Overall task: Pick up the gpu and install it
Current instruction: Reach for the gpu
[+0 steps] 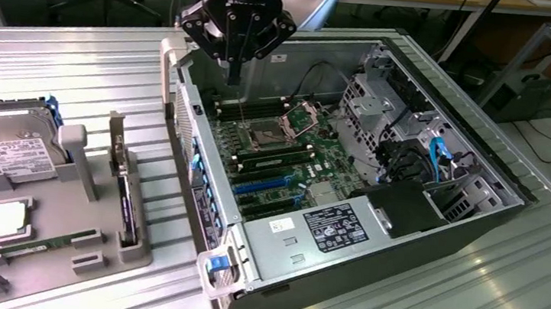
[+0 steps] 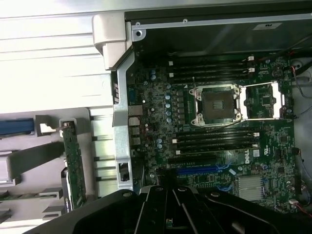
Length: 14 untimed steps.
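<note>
Grey tray (image 1: 85,215) holds the gpu (image 2: 74,161) on edge (thin green board).

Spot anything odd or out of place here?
One thing: the silver hinged CPU socket frame is flipped open beside the empty socket. The thin green gpu card stands upright in its grey holder; nothing spilled.

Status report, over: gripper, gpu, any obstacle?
Black gripper shut, empty, above open grey computer case. Thin green-and-black gpu card upright in grey holder tray, untouched. Case wall between them.
</note>
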### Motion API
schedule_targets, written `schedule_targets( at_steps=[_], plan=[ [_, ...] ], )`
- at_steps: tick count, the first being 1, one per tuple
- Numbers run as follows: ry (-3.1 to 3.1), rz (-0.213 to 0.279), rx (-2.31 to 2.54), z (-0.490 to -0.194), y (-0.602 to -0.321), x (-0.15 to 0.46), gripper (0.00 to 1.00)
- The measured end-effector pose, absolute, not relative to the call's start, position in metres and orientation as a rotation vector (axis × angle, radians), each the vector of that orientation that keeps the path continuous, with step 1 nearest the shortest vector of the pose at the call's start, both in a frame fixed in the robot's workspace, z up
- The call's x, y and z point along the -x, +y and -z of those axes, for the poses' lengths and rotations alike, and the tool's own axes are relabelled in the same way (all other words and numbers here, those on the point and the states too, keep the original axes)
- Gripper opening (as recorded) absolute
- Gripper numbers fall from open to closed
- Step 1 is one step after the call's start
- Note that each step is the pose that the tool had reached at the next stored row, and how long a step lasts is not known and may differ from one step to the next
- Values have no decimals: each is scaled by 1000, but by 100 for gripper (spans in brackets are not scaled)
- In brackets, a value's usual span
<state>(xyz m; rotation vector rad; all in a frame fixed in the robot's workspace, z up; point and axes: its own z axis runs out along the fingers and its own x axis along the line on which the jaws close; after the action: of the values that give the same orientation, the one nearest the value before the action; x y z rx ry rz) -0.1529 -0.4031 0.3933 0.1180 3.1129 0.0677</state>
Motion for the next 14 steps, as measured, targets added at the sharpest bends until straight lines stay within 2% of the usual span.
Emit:
schedule_targets(
  at_steps=[14],
  plan=[
    [3113,-68,-118,-393,-404,156,11]
  ],
)
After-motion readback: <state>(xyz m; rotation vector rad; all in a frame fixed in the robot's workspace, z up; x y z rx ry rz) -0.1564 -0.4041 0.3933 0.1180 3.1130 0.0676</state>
